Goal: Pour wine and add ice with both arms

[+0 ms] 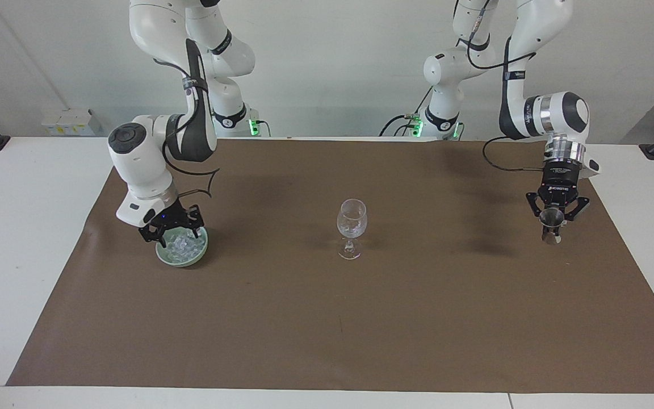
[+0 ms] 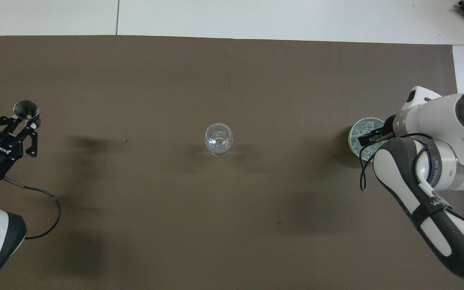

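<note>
At the right arm's end of the brown mat (image 1: 327, 341), the right gripper (image 1: 171, 232) is just above the pale green bowl (image 1: 182, 257) with the small clear chunks of ice (image 1: 186, 245); how far apart its fingers stand I cannot tell. At the left arm's end, the left gripper (image 1: 552, 222) is clamped on a small steel double-cone jigger (image 1: 549, 226), held upright well above the mat. A clear stemmed wine glass (image 1: 351, 222) stands at mid-mat between them.
</note>
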Tool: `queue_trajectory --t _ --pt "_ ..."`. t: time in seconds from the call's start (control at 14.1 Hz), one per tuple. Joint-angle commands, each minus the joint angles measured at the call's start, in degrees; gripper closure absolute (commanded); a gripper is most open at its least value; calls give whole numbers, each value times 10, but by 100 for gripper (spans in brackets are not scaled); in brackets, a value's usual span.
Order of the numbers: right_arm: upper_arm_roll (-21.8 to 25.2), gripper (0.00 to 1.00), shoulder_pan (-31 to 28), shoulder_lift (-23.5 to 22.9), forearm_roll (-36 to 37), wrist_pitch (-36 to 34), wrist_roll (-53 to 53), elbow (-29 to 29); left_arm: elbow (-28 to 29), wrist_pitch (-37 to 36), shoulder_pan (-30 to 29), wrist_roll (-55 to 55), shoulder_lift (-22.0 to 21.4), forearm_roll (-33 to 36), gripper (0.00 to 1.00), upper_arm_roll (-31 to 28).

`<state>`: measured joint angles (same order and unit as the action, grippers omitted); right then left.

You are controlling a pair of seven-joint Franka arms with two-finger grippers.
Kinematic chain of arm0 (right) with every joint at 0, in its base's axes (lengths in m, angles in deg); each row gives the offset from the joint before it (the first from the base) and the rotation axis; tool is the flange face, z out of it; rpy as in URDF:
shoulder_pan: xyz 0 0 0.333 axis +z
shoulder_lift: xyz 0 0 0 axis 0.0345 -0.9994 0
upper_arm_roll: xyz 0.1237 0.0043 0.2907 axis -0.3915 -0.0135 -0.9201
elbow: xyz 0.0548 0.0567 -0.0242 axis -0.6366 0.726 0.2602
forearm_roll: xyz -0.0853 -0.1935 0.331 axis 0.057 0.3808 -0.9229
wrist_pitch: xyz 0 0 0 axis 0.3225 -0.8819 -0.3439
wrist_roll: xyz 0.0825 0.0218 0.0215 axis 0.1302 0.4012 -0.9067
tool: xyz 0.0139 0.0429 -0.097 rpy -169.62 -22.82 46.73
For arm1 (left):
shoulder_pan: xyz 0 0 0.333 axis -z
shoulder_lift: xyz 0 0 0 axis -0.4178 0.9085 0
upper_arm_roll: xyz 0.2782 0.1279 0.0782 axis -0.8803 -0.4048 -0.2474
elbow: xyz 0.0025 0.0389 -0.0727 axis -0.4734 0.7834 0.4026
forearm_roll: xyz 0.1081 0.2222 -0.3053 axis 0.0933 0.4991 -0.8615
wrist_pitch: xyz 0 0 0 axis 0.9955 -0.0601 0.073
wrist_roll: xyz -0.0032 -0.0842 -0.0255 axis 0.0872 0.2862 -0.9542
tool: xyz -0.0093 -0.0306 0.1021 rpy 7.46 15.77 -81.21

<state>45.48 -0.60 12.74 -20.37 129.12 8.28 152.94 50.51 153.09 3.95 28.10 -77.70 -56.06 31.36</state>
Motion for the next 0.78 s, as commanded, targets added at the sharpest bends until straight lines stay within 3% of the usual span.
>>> queue_trajectory --t 0.0,0.28,0.71 --pt "-1 37 -10 2 0 20 -18 20 -2 -50 -33 8 36 -6 100 3" --pt "0 39 -12 0 1 19 -18 27 -19 -78 -54 7 85 -6 100 3" --pt "5 54 -14 2 1 20 -18 33 -35 -101 -61 5 126 -16 100 3"
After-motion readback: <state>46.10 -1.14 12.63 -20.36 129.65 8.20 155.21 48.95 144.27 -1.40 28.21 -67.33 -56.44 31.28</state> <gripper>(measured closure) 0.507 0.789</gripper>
